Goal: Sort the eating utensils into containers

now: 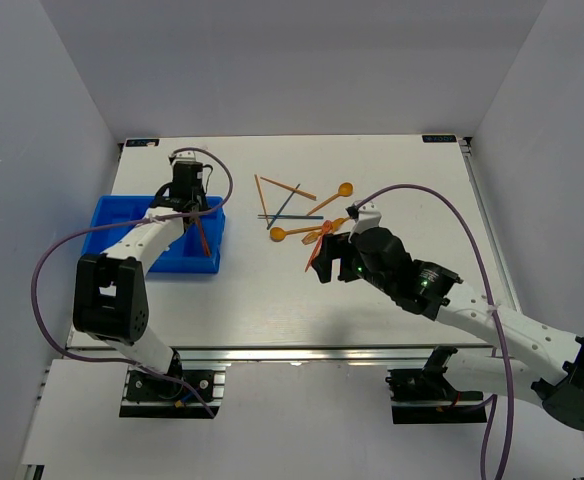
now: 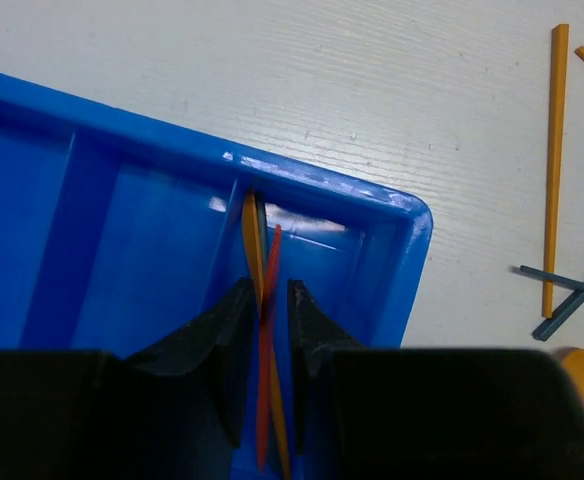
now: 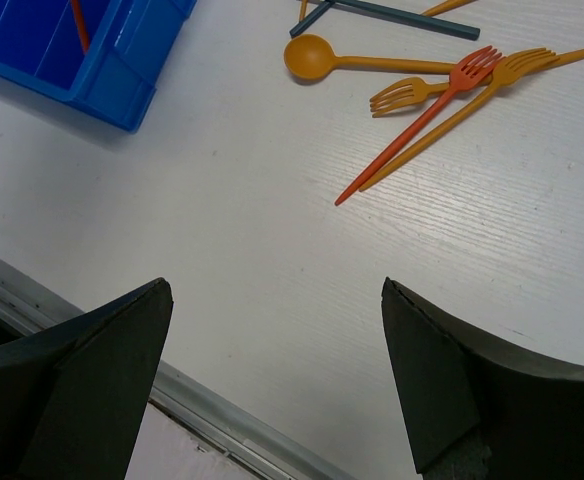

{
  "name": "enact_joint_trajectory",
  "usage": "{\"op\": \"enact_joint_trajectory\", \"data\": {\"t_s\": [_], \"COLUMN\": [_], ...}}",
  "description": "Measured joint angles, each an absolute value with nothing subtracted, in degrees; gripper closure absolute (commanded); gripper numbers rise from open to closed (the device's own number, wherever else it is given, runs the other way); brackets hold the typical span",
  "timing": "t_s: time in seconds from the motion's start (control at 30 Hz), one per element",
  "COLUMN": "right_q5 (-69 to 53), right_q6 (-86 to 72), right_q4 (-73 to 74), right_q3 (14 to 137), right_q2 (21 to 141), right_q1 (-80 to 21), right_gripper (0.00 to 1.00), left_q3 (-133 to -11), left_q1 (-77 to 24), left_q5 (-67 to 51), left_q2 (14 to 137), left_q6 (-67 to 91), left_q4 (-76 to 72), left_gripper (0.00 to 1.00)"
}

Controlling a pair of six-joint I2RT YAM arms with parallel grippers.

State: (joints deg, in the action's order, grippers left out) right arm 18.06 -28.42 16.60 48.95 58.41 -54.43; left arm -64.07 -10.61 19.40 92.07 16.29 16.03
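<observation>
My left gripper [image 2: 269, 290] hangs over the rightmost compartment of the blue bin [image 2: 322, 185], its jaws a narrow gap apart. A red utensil [image 2: 268, 380] and an orange one [image 2: 252, 240] run lengthwise between the fingers, with blue floor showing beside them. From above, the red utensil [image 1: 201, 236] leans in the bin [image 1: 112, 215] under that gripper [image 1: 187, 205]. My right gripper [image 3: 272, 285] is wide open and empty over bare table, near a red fork [image 3: 422, 120], orange forks [image 3: 402, 95] and an orange spoon [image 3: 312, 57].
More utensils lie loose mid-table: orange sticks [image 1: 272, 195], crossed dark blue sticks [image 2: 572, 295], two orange spoons [image 1: 344, 189]. The table's metal front rail [image 3: 222, 415] runs just below the right gripper. White walls close in the table on three sides.
</observation>
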Motion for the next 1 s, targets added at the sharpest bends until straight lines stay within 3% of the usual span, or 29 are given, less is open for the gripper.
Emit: {"op": "enact_joint_trajectory", "data": {"t_s": [0.13, 0.33, 0.43, 0.47, 0.53, 0.67, 0.87, 1.0], "right_q5": [18.7, 20.1, 21.7, 22.6, 24.8, 28.3, 27.2, 26.3], "right_q6": [-28.4, -28.7, -29.9, -30.7, -32.8, -36.5, -39.0, -38.6], "right_q4": [16.6, 18.3, 20.5, 21.2, 23.3, 25.7, 25.4, 25.2], "right_q3": [48.9, 50.0, 52.8, 53.9, 56.8, 62.3, 67.7, 71.5], "right_q2": [58.6, 64.0, 70.3, 72.7, 78.0, 88.1, 99.2, 105.1], "right_q1": [-54.4, -54.0, -53.3, -53.0, -52.3, -50.6, -44.1, -39.4], "right_gripper": [0.11, 0.11, 0.11, 0.11, 0.16, 0.51, 0.55, 0.60], "left_q3": [-64.1, -64.1, -63.8, -63.6, -62.5, -57.8, -44.1, -42.0], "left_q1": [-10.6, -10.6, -10.6, -10.7, -10.7, -10.7, -10.7, -10.8], "left_q5": [17.6, 14.3, 13.6, 13.7, 14.2, 15.7, 17.3, 17.3], "left_q2": [91.8, 84.8, 76.7, 73.6, 67.6, 57.6, 46.7, 45.0], "left_q6": [17.1, 17.4, 17.1, 17.2, 17.6, 18.5, 19.8, 20.2], "left_q4": [17.1, 20.1, 21.4, 21.7, 22.7, 23.7, 25.3, 26.6], "left_gripper": [0.51, 0.41, 0.19, 0.02, 0.02, 0.02, 0.02, 0.02]}}
